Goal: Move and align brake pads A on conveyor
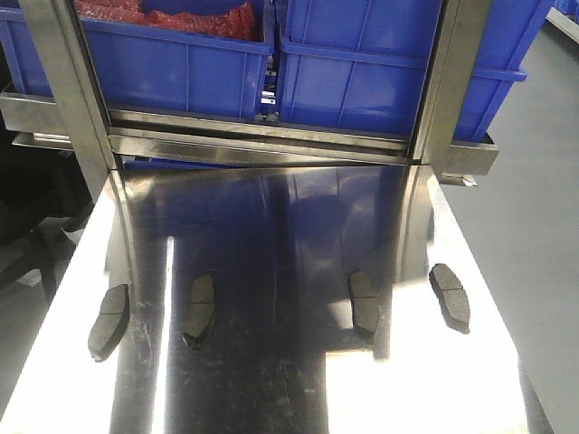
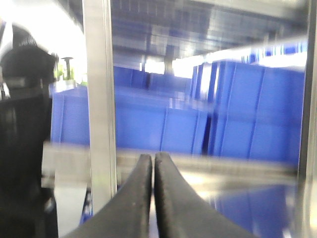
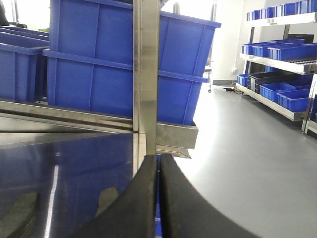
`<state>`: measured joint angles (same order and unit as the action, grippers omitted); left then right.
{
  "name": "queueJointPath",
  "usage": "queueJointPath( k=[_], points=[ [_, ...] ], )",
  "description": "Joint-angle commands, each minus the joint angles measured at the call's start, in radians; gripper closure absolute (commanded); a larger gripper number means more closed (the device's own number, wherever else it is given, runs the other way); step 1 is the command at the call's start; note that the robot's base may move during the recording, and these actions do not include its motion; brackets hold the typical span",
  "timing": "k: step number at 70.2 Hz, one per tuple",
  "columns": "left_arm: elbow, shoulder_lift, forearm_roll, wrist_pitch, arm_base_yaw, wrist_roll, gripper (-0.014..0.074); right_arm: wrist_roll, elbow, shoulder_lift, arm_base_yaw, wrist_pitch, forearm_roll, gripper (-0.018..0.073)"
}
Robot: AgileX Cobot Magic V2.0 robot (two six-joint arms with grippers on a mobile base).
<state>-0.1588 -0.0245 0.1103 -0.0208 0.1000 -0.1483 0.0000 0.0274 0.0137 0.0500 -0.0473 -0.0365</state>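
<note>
The left gripper [image 2: 153,161] is clenched: its two dark fingers meet along their length with only a hairline seam between them, and nothing is held. The right gripper [image 3: 158,159] is pressed together in the same way, also with nothing in it. It points level toward the far right corner of the stainless-steel table [image 1: 271,389].

On that shiny tabletop, the four brake pads A lie flat in a loose row across its width, each with its long side running near to far. The outer left pad [image 1: 108,321] sits close to the left edge, with the inner left pad [image 1: 200,309] well apart from it. A wider gap of bare steel separates that one from the inner right pad [image 1: 365,303]. The outer right pad [image 1: 450,295] lies near the right edge, slightly farther back than the others. No pad touches another.

Beyond the pads, a horizontal steel rail [image 1: 262,136] crosses the far end of the table between two upright steel posts [image 1: 68,90]. Behind the rail stand blue plastic bins [image 1: 362,81]; the left bin [image 1: 172,68] holds red material [image 1: 163,16]. Off to the right, the grey floor [image 3: 247,163] stretches away to shelving [image 3: 277,62] carrying more blue bins. The left wrist view is blurred, and the dark shape [image 2: 22,148] at its left edge cannot be identified.
</note>
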Motion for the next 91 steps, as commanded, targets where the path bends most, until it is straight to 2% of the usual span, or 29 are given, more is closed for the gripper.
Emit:
queueJointPath(
  k=[1,17,32,41,50,75,91],
  points=[
    [-0.121,-0.091,-0.002,0.031,0.004,-0.001,0.0603,-0.006,0.01,0.008,0.005,0.074,-0.002,0.0567],
    [-0.327,-0.353,-0.002,-0.23,0.004,-0.001,0.0603,-0.006,0.01,0.008,0.005,0.074,-0.002,0.0567],
    [-0.362,-0.549,-0.002,-0.433,0.004,-0.001,0.0603,-0.006,0.01,0.008,0.005,0.074,-0.002,0.0567],
    [-0.362,-0.639,-0.037,-0.576,0.004,-0.002,0.0603,-0.006,0.01,0.008,0.005,0.074,-0.002,0.0567],
    [-0.362,-0.686,-0.11,-0.703,0.004,-0.002,0.0603,-0.006,0.01,0.008,0.005,0.074,-0.002,0.0567],
    [-0.361,-0.686,-0.11,-0.701,0.004,0.01,0.0599,-0.006,0.01,0.008,0.005,0.074,-0.002,0.0567],
    [-0.361,-0.686,-0.098,-0.696,0.004,0.024,0.0549,-0.006,0.01,0.008,0.005,0.073,-0.002,0.0567]
  ],
)
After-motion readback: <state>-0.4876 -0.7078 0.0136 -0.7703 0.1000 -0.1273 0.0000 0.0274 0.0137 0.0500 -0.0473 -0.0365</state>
